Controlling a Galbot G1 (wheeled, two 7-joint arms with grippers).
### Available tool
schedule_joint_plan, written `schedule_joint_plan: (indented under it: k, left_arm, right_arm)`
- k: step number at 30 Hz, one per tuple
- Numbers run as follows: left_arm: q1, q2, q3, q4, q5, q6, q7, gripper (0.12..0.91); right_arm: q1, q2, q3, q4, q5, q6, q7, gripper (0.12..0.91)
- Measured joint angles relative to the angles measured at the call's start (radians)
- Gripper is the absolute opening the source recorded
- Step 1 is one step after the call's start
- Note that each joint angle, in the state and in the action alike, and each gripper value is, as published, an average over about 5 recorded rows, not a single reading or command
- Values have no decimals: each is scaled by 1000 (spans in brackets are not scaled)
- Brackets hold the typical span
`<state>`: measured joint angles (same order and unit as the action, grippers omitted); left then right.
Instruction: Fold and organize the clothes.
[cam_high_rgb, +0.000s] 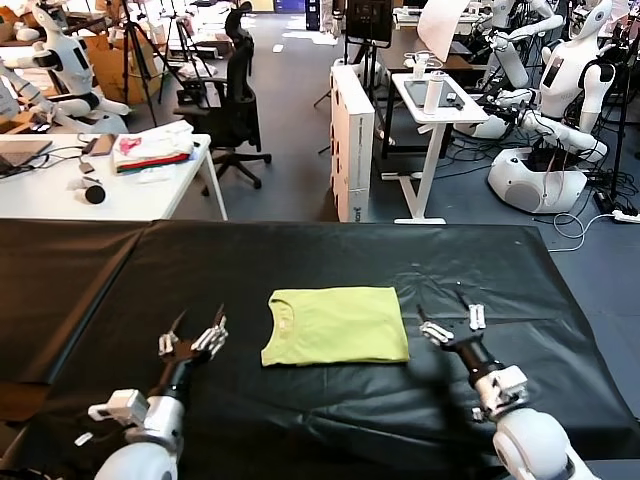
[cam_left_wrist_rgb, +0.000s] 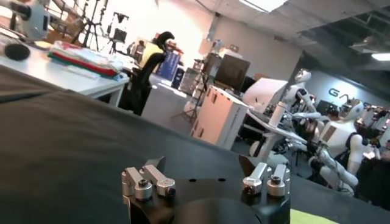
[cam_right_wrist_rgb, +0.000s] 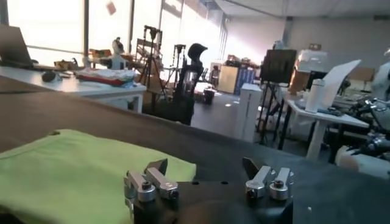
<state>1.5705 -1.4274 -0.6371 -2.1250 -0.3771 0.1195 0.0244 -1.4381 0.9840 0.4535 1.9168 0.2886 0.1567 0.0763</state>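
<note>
Only partial grey letters "GA" on the far wall (cam_left_wrist_rgb: 339, 93), rest illegible.

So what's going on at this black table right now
A two-armed robot is working on a lime green T-shirt, which lies folded into a neat rectangle on the black table. Neither arm holds it. The left claw is open, off to the shirt's left and clear of it. The right claw is open just off the shirt's right edge. A pile of folded clothes sits on a white desk behind.
</note>
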Motion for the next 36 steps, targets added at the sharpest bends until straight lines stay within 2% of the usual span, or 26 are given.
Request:
schedule_joint_plan:
  k: [4,8,13,19,27,36]
  left_arm:
    - [78,67,-26,-18,84,-72,-5,907]
    - [171,144,-68,-39,96,-98,-14,907]
    - [288,212,-123,-55,64,-126,-16,907]
    - [409,263,-175,-53,27,-170,-16,907]
    - [498,277,-179,-69,-15,-138,-25,907]
    - [520,278,-183,-86,-13,-116,-10,907]
  right_arm:
    - [-131,40,81,55,-52,70,76,907]
    - [-278,77,154,121,-65,90,124,907]
    - [-473,108,218,211,-74,105,144,907]
    - [-634,122,235,290,-82,101,153,907]
    - [-684,131,225,309,-73,51,170,907]
    - [-696,147,204,286,-75,63,154,907]
